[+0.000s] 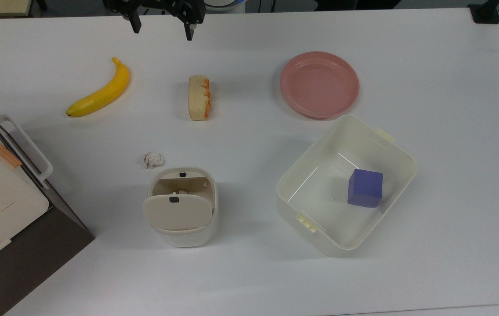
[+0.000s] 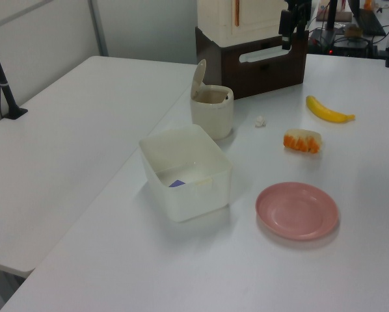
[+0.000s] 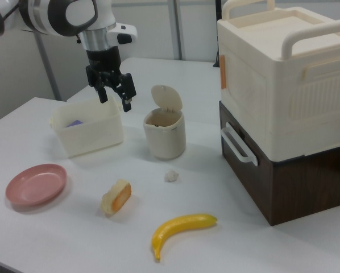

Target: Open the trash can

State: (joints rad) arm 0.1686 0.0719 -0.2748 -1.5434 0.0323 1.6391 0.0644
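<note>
1. The trash can [image 1: 182, 206] stands on the white table [image 1: 429, 272], toward the top view's lower left. Its beige lid [image 3: 166, 98] is swung up on its hinge and stands nearly upright, so the mouth is exposed. Judged from this, the task is already done.

2. A small pale object lies inside the can; its identity cannot be determined.

3. A crumpled paper ball [image 1: 153, 159] lies just beside the can on the side toward the arm. It is probably waste staged for disposal.

4. The lidless cream tub [image 1: 346, 186] sits to the top view's right of the can, well apart from it. A blue cube [image 1: 365, 188] rests on its floor.

5. A large white appliance [image 3: 283, 74] with handles sits on a dark brown base [image 3: 283, 187] at the top view's left edge, near the can but not touching it.

6. Farther across the table, in a row: a banana [image 1: 100, 91], a piece of bread with an orange edge [image 1: 199, 97], and an empty pink plate [image 1: 319, 84]. All are separate from one another.

7. The hand [image 1: 162, 30] hangs above the far edge of the table, well apart from the can. Its two fingers are spread wide and hold nothing. The raised, withdrawn pose keeps the arm out of the way of the upright lid, which holds itself open without support.
</note>
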